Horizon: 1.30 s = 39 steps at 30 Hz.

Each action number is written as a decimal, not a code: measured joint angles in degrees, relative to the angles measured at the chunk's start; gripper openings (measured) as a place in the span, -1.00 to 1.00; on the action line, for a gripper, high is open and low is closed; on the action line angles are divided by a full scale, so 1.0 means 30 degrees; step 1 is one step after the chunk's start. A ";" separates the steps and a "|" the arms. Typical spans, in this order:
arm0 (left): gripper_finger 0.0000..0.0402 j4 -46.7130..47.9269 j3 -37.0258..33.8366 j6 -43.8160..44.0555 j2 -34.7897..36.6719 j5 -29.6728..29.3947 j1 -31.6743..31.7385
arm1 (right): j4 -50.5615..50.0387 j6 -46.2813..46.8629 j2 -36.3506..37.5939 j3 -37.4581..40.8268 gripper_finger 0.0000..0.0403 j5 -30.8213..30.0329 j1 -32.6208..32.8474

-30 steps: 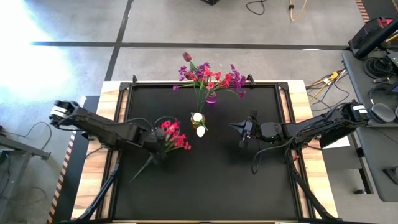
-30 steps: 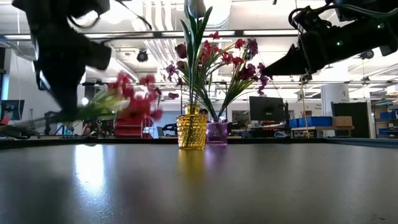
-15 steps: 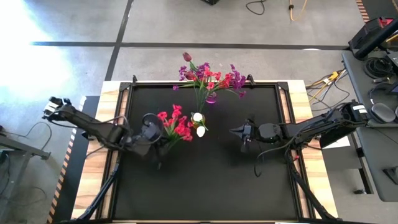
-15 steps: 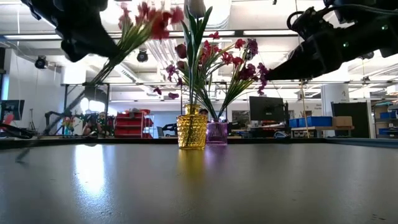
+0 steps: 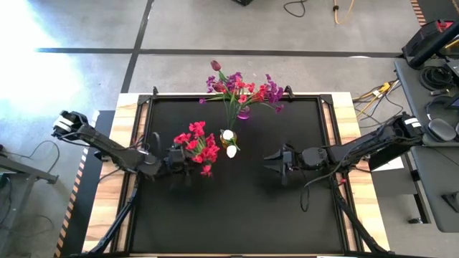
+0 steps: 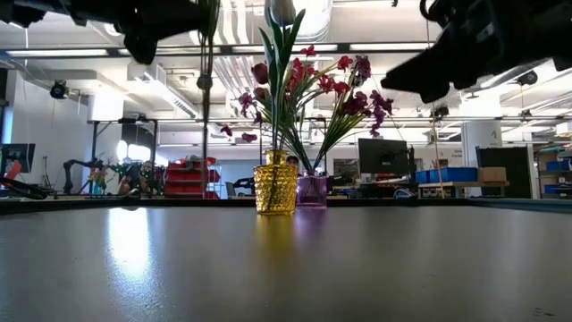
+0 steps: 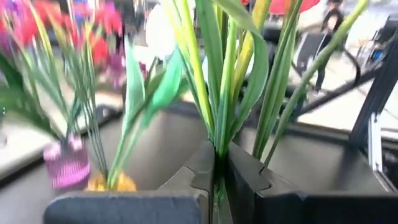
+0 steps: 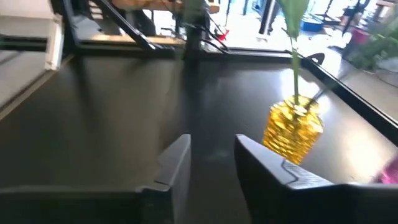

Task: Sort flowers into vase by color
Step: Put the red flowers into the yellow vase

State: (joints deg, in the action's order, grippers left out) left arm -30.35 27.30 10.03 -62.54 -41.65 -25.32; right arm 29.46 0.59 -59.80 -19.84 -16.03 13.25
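Note:
My left gripper (image 5: 177, 156) is shut on a red-pink spray (image 5: 198, 145) left of the vases, above the table's middle. In the low view only a thin stem (image 6: 205, 107) shows below the gripper; the blooms are above the picture. A yellow vase (image 5: 228, 140) holds a white tulip (image 5: 231, 150) by its stem. The purple vase (image 5: 244, 112) behind it holds purple and red-pink sprays (image 5: 247, 89). My right gripper (image 5: 275, 159) hovers open, right of the yellow vase (image 8: 295, 132). My left gripper pinches the red-pink spray's bundled green stems (image 7: 217, 158) between its two fingers. The fingers come level from the table's left and lie across the stems. The spray stands upright and is lifted clear, blooms above the fingers and the stem end hanging below.
The black mat (image 5: 237, 208) lies bare toward the near edge. Both vases (image 6: 275, 192) stand close together at the far middle, their tall sprays fanning out over the far edge. Wooden table borders (image 5: 358, 186) flank the mat.
My left gripper has lifted the red-pink spray higher and swung it from slanted to upright, so the blooms rose out of the low view. My right gripper has edged slightly toward the near edge.

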 joint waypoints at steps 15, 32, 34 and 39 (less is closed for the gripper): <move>-0.97 -0.2644 0.3629 -0.5858 -0.2201 0.0247 0.0290 | 0.0005 -0.2006 -0.3862 -0.4770 0.05 -0.0157 0.2096; -0.98 -0.4437 0.5401 -0.5663 -0.5458 0.4121 0.2273 | 0.0081 -0.4231 -0.7428 -0.9098 0.26 -0.2150 0.2079; -0.98 -0.4675 0.5417 -0.5538 -0.5569 0.4387 0.2251 | 0.0035 -0.4356 -0.7459 -0.9223 0.23 -0.2669 0.2074; -0.98 -0.5004 0.5412 -0.5006 -0.5618 0.4996 0.2259 | 0.1087 -0.4454 -0.7509 -0.9258 0.10 -0.2095 0.2079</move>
State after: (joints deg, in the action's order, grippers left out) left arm -45.37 43.53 -4.99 -79.40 -26.66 -18.55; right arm 32.72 -12.77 -82.32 -47.62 -22.32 19.49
